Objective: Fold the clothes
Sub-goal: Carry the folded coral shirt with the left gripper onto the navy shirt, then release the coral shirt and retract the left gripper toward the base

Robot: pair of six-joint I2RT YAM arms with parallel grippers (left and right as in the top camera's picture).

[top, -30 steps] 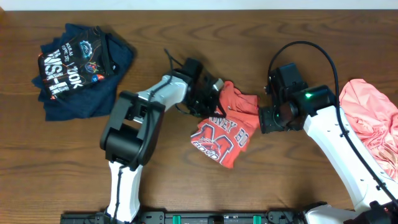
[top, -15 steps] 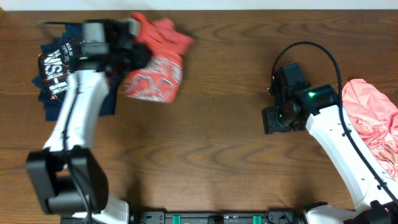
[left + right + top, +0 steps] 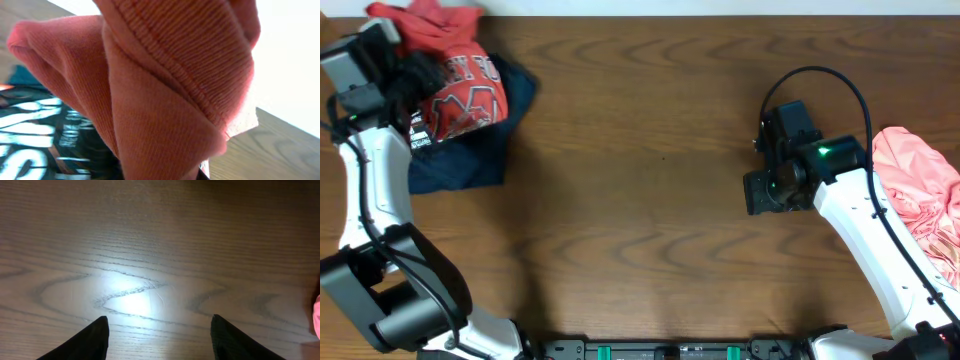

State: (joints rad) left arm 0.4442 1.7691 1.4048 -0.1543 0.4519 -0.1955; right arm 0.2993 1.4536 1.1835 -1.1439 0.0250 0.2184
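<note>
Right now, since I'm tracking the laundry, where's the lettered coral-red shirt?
Overhead view: the coral-red shirt hangs over the table's far-left corner, above the navy shirt, its upper end bunched in the left hand.

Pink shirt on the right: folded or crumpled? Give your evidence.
Crumpled: the pink shirt lies in a loose, wrinkled heap with no flat, squared edges.

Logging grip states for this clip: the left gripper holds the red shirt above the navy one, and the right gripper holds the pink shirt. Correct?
No. The right gripper holds nothing: the right wrist view shows its jaws open over bare table, with the pink shirt lying apart from it. The rest is right.
</note>
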